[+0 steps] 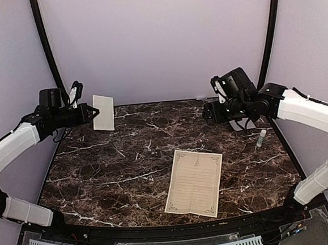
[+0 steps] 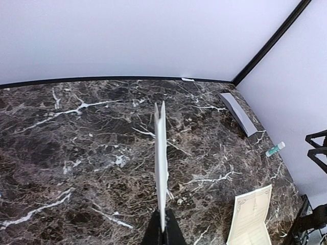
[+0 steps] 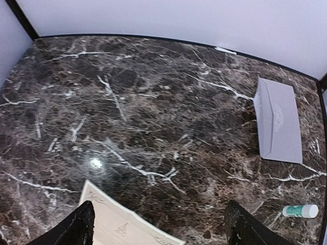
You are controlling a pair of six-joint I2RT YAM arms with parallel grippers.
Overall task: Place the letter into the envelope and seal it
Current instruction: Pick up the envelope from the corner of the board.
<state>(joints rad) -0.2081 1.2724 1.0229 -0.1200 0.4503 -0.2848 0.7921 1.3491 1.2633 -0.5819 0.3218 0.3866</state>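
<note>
One cream sheet of the letter [image 1: 193, 182], with ruled lines and an ornate border, lies flat at the table's front centre; its corner [image 3: 120, 224] shows below my right gripper. My left gripper [image 1: 92, 112] is raised at the back left and shut on a folded off-white letter sheet [image 1: 103, 112], seen edge-on [image 2: 161, 163] from the left wrist. The grey-lavender envelope [image 3: 276, 120] lies flat at the back right [image 2: 237, 112]; my right arm hides part of it in the top view. My right gripper [image 1: 207, 113] hovers wide open and empty [image 3: 163, 229].
A small glue stick [image 1: 260, 138] with a green label lies near the table's right edge [image 3: 300, 211]. The dark marble table [image 1: 110, 161] is walled by pale panels with black corner poles [image 1: 47, 46]. A white tape mark [image 3: 225, 49] sits on the back edge.
</note>
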